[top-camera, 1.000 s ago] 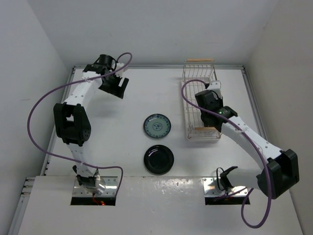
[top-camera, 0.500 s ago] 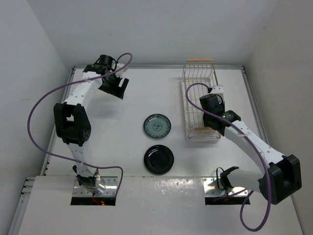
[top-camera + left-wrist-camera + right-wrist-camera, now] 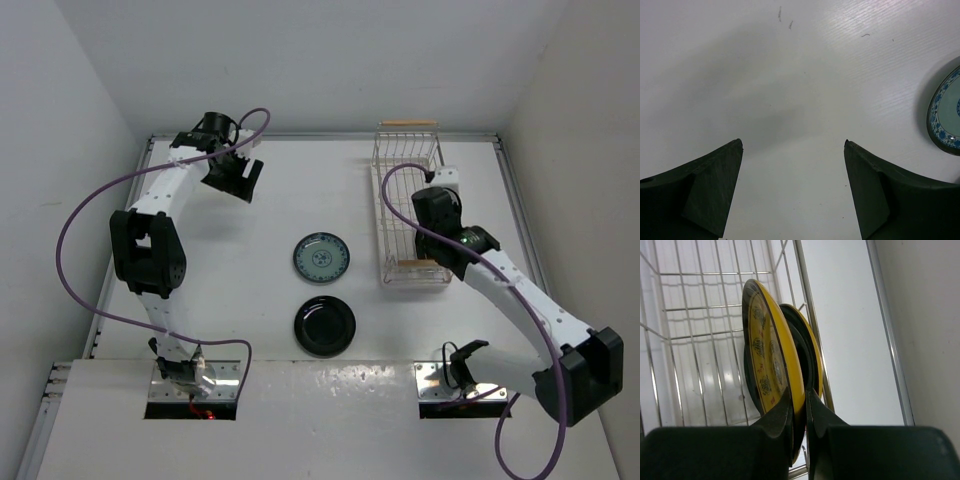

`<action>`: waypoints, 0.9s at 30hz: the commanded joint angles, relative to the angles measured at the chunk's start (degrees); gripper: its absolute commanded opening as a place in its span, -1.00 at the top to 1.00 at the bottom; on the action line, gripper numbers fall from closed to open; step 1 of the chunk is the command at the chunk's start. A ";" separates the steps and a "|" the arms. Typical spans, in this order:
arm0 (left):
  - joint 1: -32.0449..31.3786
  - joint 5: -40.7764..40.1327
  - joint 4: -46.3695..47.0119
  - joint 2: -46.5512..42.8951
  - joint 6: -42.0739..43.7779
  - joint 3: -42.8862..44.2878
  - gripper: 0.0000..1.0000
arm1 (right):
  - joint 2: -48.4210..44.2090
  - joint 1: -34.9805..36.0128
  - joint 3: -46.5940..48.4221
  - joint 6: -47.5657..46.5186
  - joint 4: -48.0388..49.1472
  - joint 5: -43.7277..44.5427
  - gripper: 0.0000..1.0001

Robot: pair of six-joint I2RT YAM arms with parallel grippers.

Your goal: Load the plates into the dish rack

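Right gripper pinches a yellow plate, on edge in the dish rack. Left gripper — wide open, empty.

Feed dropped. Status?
Right gripper shut on amber-yellow patterned plate, inside white wire dish rack, second plate close behind. Left gripper open. Pale blue plate, glossy black plate on table.

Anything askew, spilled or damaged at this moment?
Nothing stands out. The right gripper is shut on a yellow plate standing on edge in the dish rack, beside a second plate. The pale blue plate and the black plate lie flat and apart on the table, with no visible chips.
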 commanded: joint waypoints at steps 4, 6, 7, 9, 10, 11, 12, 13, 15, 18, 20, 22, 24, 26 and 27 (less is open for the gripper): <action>-0.05 -1.18 0.88 0.50 -0.59 0.03 -0.73 | 0.25 0.76 0.44 2.56 2.08 -0.51 1.00; -0.05 -1.18 0.88 0.50 -0.59 0.03 -0.73 | 0.95 0.68 -0.61 3.09 1.99 -0.51 1.00; -0.05 -1.18 0.88 0.50 -0.59 0.03 -0.73 | 0.95 0.85 -0.79 3.44 1.99 -0.51 1.00; -0.05 -1.18 0.88 0.50 -0.59 0.03 -0.73 | 1.48 0.77 -1.58 3.71 2.26 -0.77 1.00; -0.05 -1.18 0.88 0.50 -0.59 0.03 -0.73 | 1.74 0.68 -2.19 3.62 2.35 -1.38 1.00; -0.05 -1.18 0.88 0.50 -0.59 0.03 -0.73 | 2.27 0.59 -2.46 3.88 2.52 -1.65 1.00; -0.05 -1.18 0.88 0.50 -0.59 0.03 -0.73 | 2.62 0.59 -2.72 3.89 2.52 -1.83 1.00; -0.05 -1.18 0.88 0.50 -0.59 0.03 -0.73 | 3.06 0.50 -2.99 4.06 2.35 -2.18 1.00; -0.05 -1.18 0.88 0.50 -0.59 0.03 -0.73 | 3.94 0.50 -2.99 4.15 2.26 -2.44 1.00; -0.05 -1.18 0.88 0.50 -0.59 0.03 -0.73 | 4.99 0.24 -3.52 3.62 2.70 -4.71 0.98; -0.05 -1.18 0.88 0.50 -0.07 0.03 -0.73 | 5.78 -0.03 -2.73 3.36 1.91 -5.78 0.54; -0.05 -1.71 0.88 0.50 -0.07 0.03 -0.73 | 5.96 -0.46 -1.24 2.66 1.03 -6.40 0.17; -0.05 -1.71 0.88 0.50 -0.07 0.03 -0.73 | 5.70 -0.73 0.61 0.91 1.11 -6.66 0.02; -0.05 -1.71 0.88 0.50 -0.07 0.03 -0.73 | 5.00 -0.91 3.40 -1.12 1.29 -6.66 -0.20; -0.05 -1.71 0.88 0.50 -0.07 0.03 -0.73 | 4.65 -1.08 4.38 -2.86 1.12 -6.83 -0.26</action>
